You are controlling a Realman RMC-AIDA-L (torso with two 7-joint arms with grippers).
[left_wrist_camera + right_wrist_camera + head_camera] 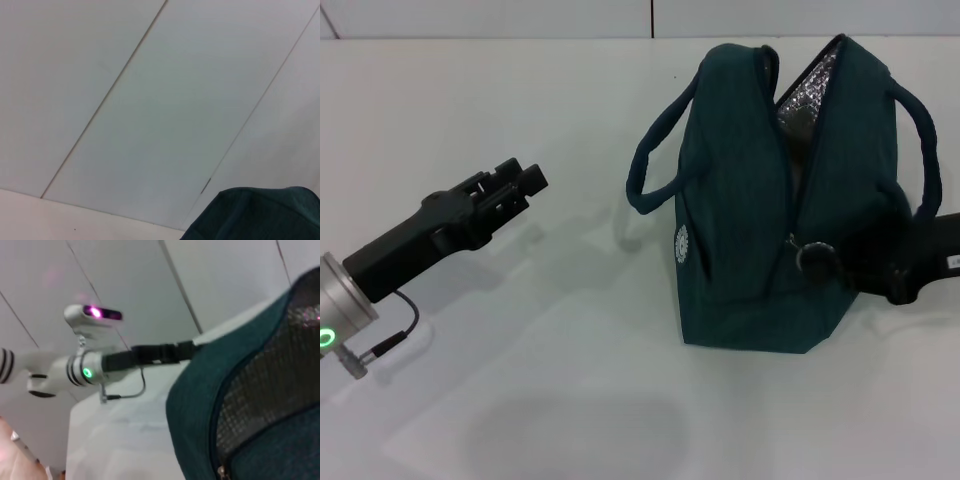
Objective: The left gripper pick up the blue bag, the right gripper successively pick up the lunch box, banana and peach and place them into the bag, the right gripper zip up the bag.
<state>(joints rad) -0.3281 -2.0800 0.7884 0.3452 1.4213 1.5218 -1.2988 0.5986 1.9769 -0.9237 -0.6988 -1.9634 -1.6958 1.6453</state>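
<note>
Blue bag (pixel 750 220) upright, partly unzipped; right end effector (pixel 880 262) against its right side, grip state unclear; left end effector (pixel 510 190) well left, fingers slightly apart, empty.

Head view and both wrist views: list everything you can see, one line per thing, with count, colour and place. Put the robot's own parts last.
blue bag: one, dark teal-blue, standing on the table right of centre, zipper partly open with silver lining showing at the far end.
bag handles: two, teal loops, one on each side of the bag.
zipper pull: one, small, metallic, on the near part of the zipper.
logo: one, white, on the bag's left face.
table: one, white, under everything.
wall panels: white, behind the table.
left gripper: one, black, over the table left of the bag, apart from it.
right gripper: one, black, at the bag's right side, mostly in view.
</note>
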